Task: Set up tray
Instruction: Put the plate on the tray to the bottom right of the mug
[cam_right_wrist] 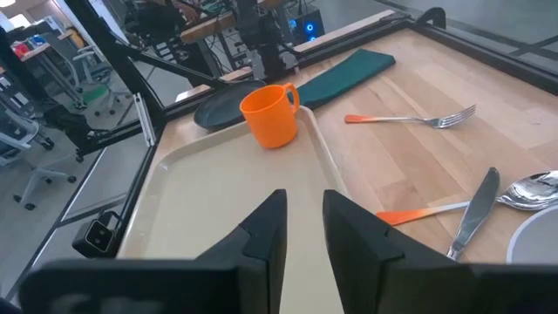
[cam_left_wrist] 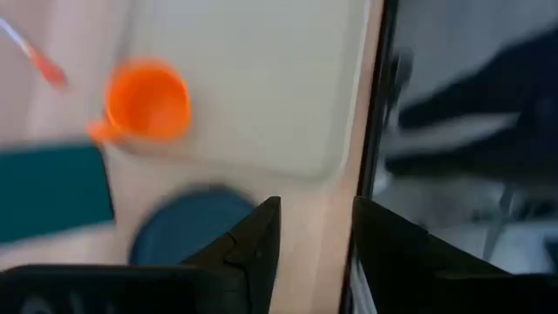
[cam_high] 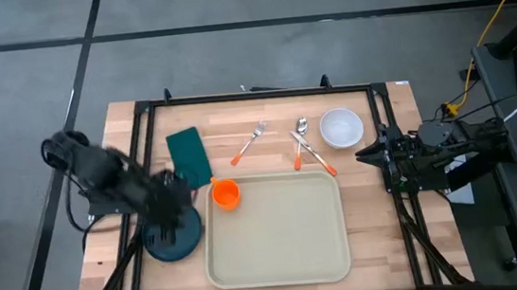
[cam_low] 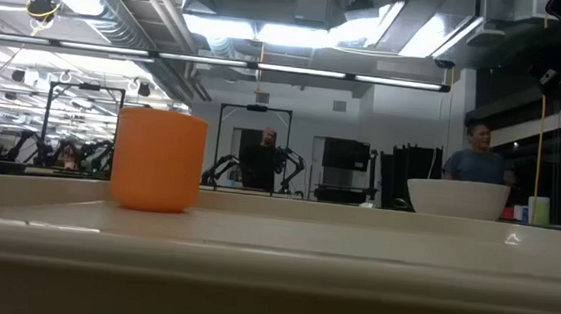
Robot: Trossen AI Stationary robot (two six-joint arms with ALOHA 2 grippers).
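Observation:
The cream tray (cam_high: 277,243) lies at the table's near middle. An orange cup (cam_high: 226,195) stands upright on its base in the tray's far left corner (cam_right_wrist: 272,113). Left of the tray a dark teal plate (cam_high: 174,239) lies flat on the table. My left gripper (cam_left_wrist: 314,235) hangs blurred above that plate (cam_left_wrist: 187,228), pointing down, open, with nothing between its fingers. My right gripper (cam_right_wrist: 301,218) waits at the table's right side (cam_high: 374,156), pointing over the tray (cam_right_wrist: 218,192). A narrow gap shows between its fingers, and they hold nothing.
A dark green napkin (cam_high: 189,156), a fork (cam_high: 251,141), a knife and spoon (cam_high: 306,145) with orange handles and a white bowl (cam_high: 340,127) lie along the table's far side. A black frame (cam_high: 254,96) rims the table. People stand in the room behind (cam_low: 476,152).

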